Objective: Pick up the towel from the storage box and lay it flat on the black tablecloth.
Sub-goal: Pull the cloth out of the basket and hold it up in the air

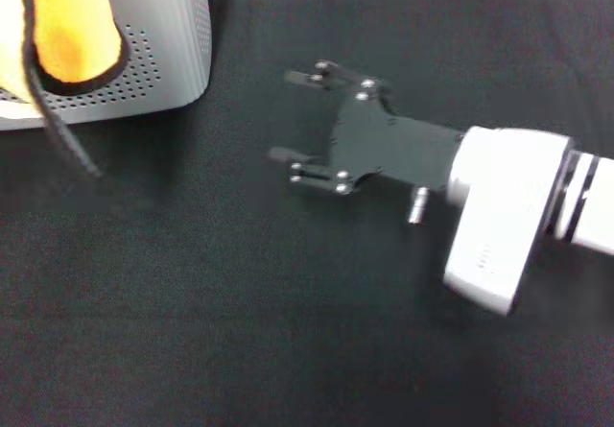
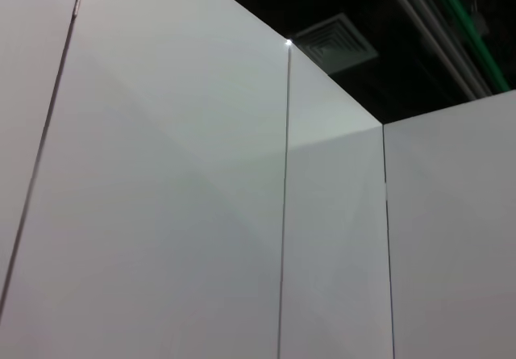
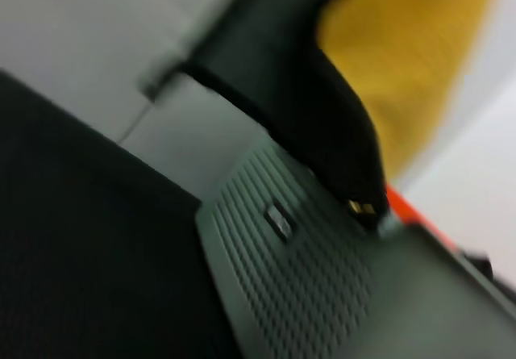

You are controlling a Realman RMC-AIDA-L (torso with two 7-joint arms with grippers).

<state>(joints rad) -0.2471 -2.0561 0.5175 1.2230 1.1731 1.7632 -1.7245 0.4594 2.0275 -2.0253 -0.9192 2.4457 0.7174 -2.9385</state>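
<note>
Orange-yellow towel (image 1: 67, 29) above storage box (image 1: 163, 58), right pincer (image 1: 299, 125) spread over black tablecloth (image 1: 240, 302)

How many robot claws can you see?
1. The right gripper hovers open over the black tablecloth, its fingers pointing toward the storage box where the towel hangs. The left gripper is out of view.
</note>
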